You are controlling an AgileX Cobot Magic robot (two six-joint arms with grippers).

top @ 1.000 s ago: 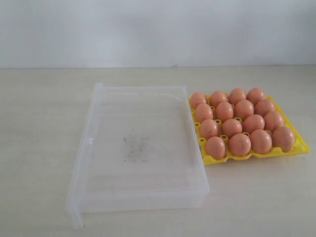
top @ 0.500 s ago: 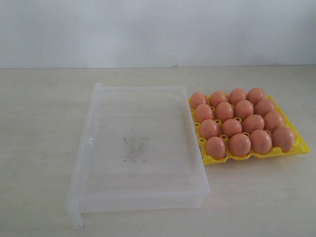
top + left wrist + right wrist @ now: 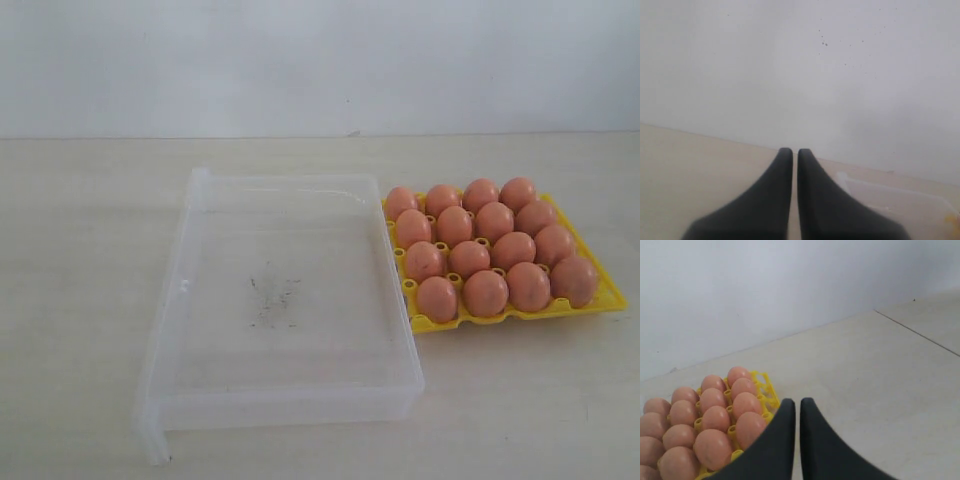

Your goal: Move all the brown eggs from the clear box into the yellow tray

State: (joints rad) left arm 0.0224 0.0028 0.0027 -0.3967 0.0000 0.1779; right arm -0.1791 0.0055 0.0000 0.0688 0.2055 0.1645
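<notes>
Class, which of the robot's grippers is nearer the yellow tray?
Right. The right gripper sits beside the yellow tray; the left gripper faces the back wall, with the clear box and tray off to its right.

What you see of the robot is two pairs of fingers. On the left gripper (image 3: 790, 152), your wrist view shows two matte black fingers (image 3: 765, 200), broad at the base and sweeping in a smooth curve to narrow, rounded tips. The right gripper (image 3: 797, 402) looks the same to you: plain dark fingers (image 3: 825, 450), smooth-faced, flaring wide toward the camera and slightly blurred there.
</notes>
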